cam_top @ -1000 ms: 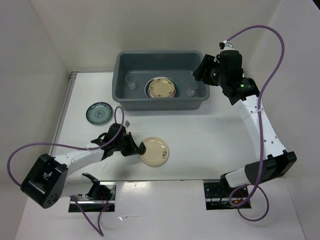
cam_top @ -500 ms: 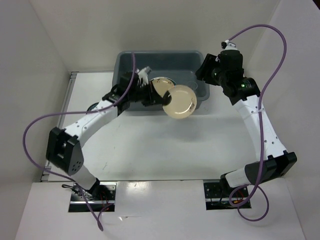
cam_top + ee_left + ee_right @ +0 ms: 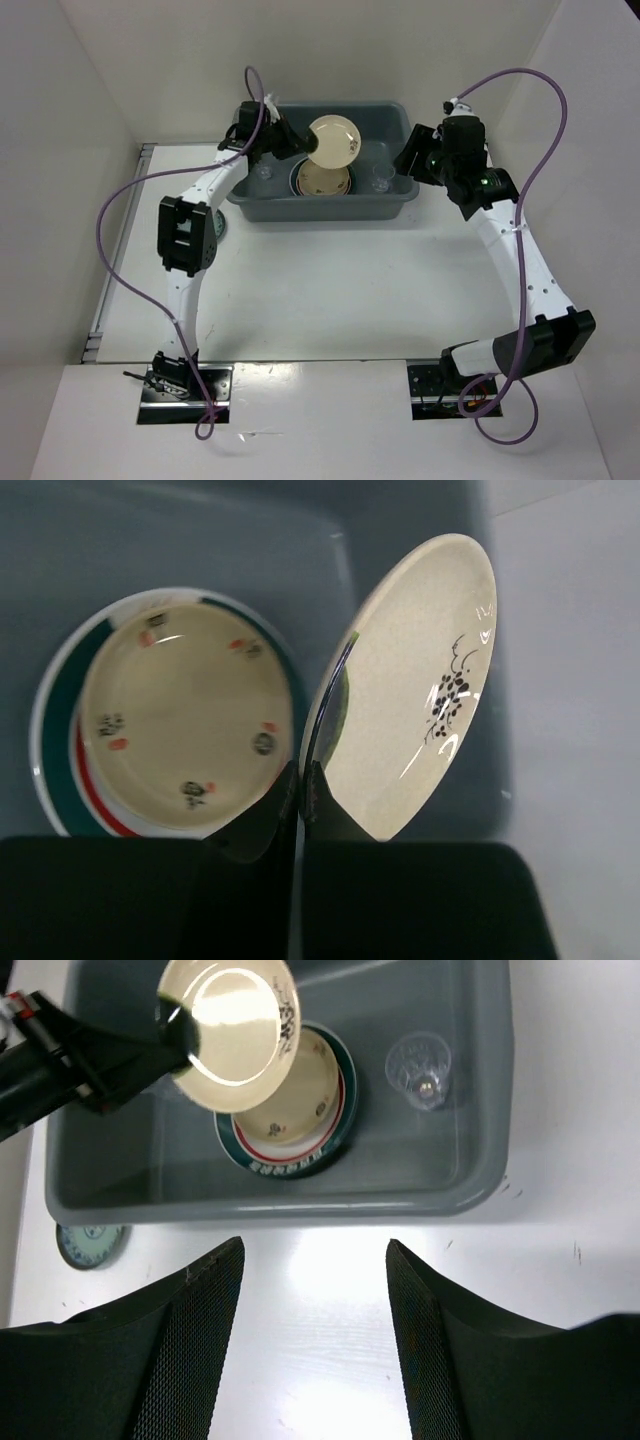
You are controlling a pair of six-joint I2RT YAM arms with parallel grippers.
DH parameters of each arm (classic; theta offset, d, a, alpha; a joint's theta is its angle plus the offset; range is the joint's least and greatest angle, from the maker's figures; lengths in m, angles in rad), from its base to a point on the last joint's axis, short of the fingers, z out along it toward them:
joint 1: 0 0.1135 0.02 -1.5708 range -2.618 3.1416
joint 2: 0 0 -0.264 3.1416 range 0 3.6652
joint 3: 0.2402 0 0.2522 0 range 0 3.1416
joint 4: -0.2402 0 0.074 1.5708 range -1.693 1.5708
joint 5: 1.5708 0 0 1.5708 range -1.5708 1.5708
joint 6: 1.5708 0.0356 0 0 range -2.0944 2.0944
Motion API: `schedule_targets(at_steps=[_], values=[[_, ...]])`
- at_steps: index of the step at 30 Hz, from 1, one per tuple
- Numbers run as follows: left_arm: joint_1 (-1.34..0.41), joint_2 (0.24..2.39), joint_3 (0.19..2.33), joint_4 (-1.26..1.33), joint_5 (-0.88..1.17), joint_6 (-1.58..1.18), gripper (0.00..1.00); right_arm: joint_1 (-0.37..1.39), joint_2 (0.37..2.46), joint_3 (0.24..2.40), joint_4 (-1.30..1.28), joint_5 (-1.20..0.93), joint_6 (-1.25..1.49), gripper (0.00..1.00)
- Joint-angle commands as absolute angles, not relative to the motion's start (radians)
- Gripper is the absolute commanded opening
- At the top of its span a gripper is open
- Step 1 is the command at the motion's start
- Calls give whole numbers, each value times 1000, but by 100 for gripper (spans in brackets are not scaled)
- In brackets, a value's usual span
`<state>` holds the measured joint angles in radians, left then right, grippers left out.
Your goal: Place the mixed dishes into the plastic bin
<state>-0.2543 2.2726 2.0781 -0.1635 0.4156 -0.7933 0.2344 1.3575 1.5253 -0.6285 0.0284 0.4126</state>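
- Left gripper (image 3: 303, 792) is clamped on the rim of a cream plate (image 3: 405, 695), jaws pinched together with the edge between them, a thin bite right at the lip.
- That plate hangs over the inside of the plastic bin (image 3: 320, 208), tipped steeply up on its edge rather than lying flat, its face turned away from the jaws.
- Here is the relation that matters: the stack (image 3: 180, 720), a cream plate nested on a green-and-red rimmed one, lies flat on the bin floor near its middle, below the held plate and off to one side of it.
- My read is that the held plate has to swing level and come in over that stack before the jaws let go; dropped on edge, it could clatter.
- The left arm is plainly the nearer one to the stack.
- Right gripper (image 3: 315, 1345) hovers by the bin's right end, fingers spread wide, holding nothing.
- A clear cup (image 3: 420, 1068) stands in the bin's right end, apart from the stack.
- A teal saucer (image 3: 90, 1240) waits outside the bin, off its left end.
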Motion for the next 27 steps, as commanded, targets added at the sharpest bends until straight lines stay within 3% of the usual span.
schedule_targets(at_steps=[1, 13, 17, 19, 23, 24, 27], values=[[-256, 2365, 2155, -181, 423, -818, 0, 219, 1321, 1493, -552, -26, 397, 65], [-247, 2491, 2249, -238, 377, -818, 1, 189, 1321, 1439, -543, -35, 407, 65], [-247, 2479, 2249, -247, 377, -808, 26, 189, 1310, 1430, -543, -35, 407, 65], [-247, 2447, 2249, -247, 368, -786, 47, 189, 1301, 1430, -543, -44, 407, 65], [-247, 2389, 2301, -333, 298, -721, 72, 189, 1283, 1430, -543, -44, 407, 65], [-247, 2352, 2310, -348, 252, -689, 84, 189, 1282, 1430, -543, -54, 407, 65], [-247, 2255, 2322, -382, 184, -643, 85, 189, 1258, 1419, -534, -64, 407, 65]])
